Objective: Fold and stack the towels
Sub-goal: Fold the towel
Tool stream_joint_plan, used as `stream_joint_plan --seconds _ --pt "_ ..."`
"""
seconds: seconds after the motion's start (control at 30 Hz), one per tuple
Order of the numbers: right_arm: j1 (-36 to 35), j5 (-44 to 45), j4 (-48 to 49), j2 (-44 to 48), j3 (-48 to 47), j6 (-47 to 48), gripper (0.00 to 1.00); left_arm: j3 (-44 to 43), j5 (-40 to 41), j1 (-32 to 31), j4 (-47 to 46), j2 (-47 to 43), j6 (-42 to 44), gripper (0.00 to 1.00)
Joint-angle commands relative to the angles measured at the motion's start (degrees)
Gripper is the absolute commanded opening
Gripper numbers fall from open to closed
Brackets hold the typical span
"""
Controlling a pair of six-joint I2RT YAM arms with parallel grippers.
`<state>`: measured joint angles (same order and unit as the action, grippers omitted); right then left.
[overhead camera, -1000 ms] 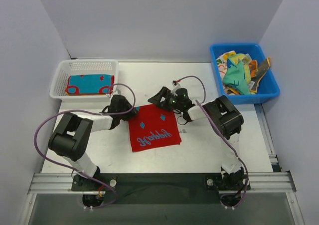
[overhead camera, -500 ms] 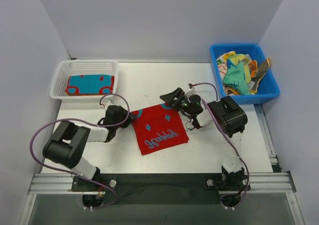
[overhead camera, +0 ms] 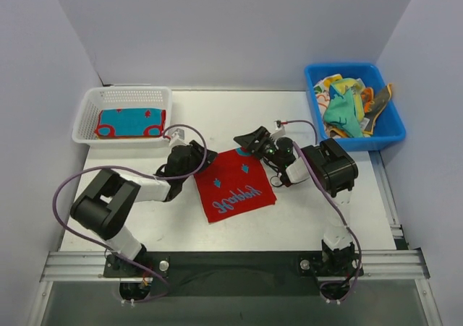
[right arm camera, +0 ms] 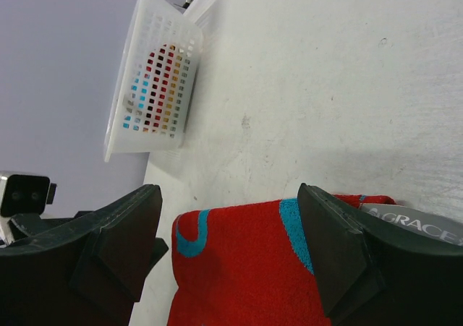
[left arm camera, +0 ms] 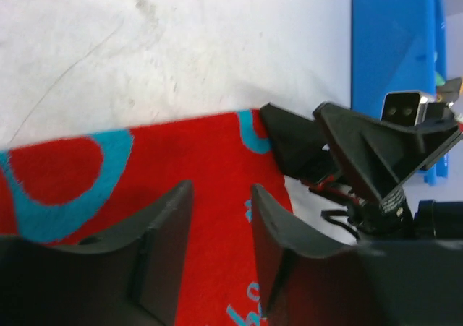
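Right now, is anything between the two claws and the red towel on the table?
Nothing visible. The left claw sits open at the far left corner of the red towel, and the right claw is open at its far right corner. Each is directly over the cloth.

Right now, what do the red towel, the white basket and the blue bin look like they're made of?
Red towel: soft terry-like fabric, matte; a fuzzy nap shows close up. White mesh basket: probably moulded plastic, slightly glossy, with a regular grid of holes. Blue bin: likely smooth, rigid plastic, with uniform colour and thin straight walls.
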<state>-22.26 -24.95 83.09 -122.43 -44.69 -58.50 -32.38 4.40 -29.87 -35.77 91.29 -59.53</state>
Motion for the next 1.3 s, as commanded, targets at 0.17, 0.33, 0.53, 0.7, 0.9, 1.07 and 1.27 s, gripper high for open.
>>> stream_joint_plan --seconds 0.17,0.33,0.53,0.7,0.9,1.07,1.27 --pt "0.7 1.5 -7.2 -1.9 1.4 3.9 0.78 0.5 3.2 4.0 -16.0 12.9 -1.1 0.39" --pt "0.7 1.9 -7.9 -2.5 1.7 4.2 0.78 4.9 3.7 6.1 -20.1 16.1 -2.3 0.33" --pt "0.8 2.9 -9.1 -2.5 2.1 5.1 0.78 10.0 6.1 9.0 -21.7 14.3 -2.3 0.32" --pt "0.8 3.1 -9.3 -2.6 1.8 5.0 0.78 12.6 7.3 10.1 -21.1 7.4 -2.0 0.3" --pt "0.7 2.8 -9.6 -2.5 1.4 5.1 0.78 11.6 7.4 7.9 -14.0 -5.5 -0.8 0.31" --pt "0.6 2.7 -9.8 -2.3 1.3 5.2 0.78 10.0 7.7 2.5 -5.6 -14.3 0.9 0.31" --pt "0.5 2.6 -9.9 -2.6 0.7 5.5 0.78 12.4 5.2 -1.2 -6.0 -10.7 -2.5 0.3"
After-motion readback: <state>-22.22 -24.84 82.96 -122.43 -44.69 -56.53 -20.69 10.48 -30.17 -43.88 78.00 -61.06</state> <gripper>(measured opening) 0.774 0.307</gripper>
